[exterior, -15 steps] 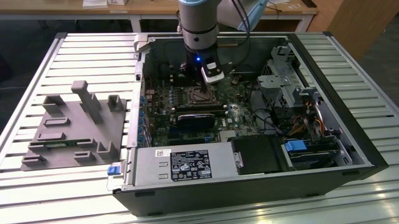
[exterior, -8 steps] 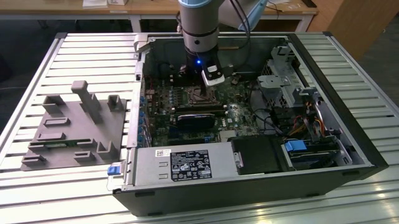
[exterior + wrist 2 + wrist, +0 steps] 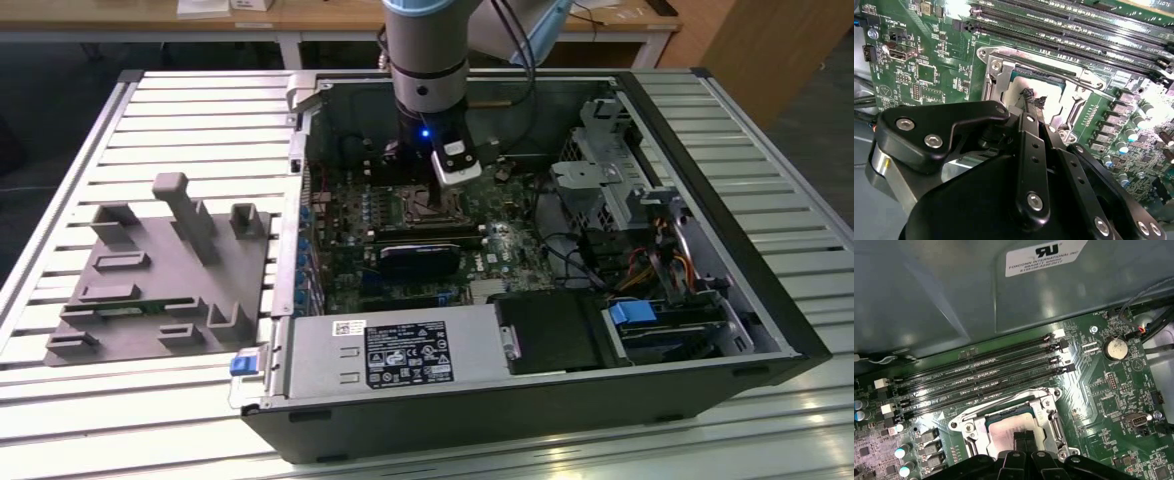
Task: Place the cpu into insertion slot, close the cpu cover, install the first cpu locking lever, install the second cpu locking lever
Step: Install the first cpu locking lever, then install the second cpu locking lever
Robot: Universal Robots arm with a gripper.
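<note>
The pincer (image 3: pixel 1025 439), fingers pressed together and apparently empty, pressed on the cpu (image 3: pixel 1009 427) seated in the insertion slot (image 3: pixel 1051 412); seating seemingly done, the cpu cover closed

In both wrist views the claw's (image 3: pixel 1031 102) black body covered the near part of the cpu (image 3: pixel 1013 427) and its insertion slot (image 3: pixel 1004 75); its fingertips gripped nothing; in the exterior view the arm's (image 3: pixel 427 50) upper part was cut off.
</note>
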